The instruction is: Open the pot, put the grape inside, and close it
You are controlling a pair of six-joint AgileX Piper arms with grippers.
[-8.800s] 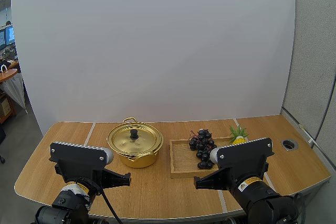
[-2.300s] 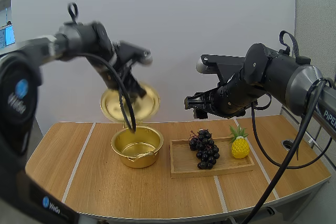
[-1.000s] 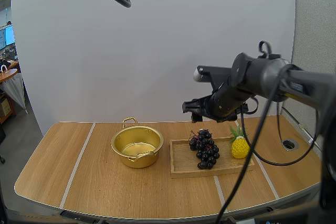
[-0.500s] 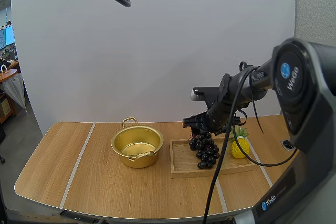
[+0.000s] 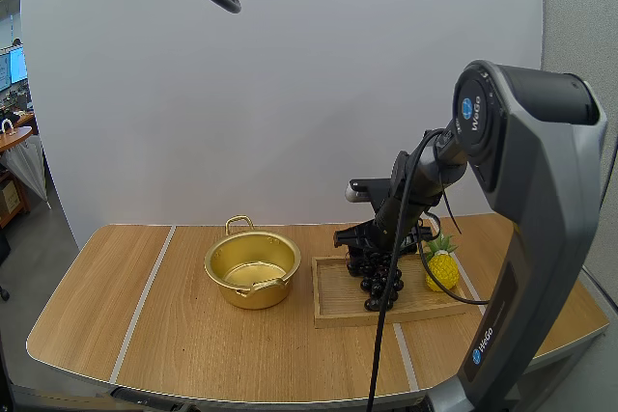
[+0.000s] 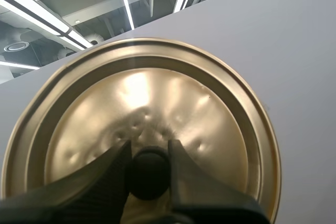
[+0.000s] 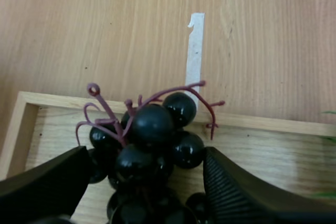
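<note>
My right gripper (image 7: 144,163) is down over the wooden tray (image 7: 22,124). Its two black fingers stand wide apart, ribbed faces turned inward, one on each side of the bunch of grapes (image 7: 152,127). A gap shows between the grapes and at least one finger, so nothing is pinched. The dark grapes lie in the tray with their reddish stems curling up towards the tray's far rim. Beyond that rim a strip of white tape (image 7: 194,51) runs along the table.

In the high view the right gripper (image 5: 372,238) sits at the far end of the bunch (image 5: 379,282), inside the tray (image 5: 333,304). A small yellow pineapple (image 5: 442,269) stands at the tray's right end. The gold pot (image 5: 253,294) sits uncovered on the table (image 5: 193,344), just left of the tray.

My left gripper (image 6: 148,167) is clamped on the black knob (image 6: 148,176) of the gold lid (image 6: 157,93), holding it in the air against the pale backdrop, away from the tray.
</note>
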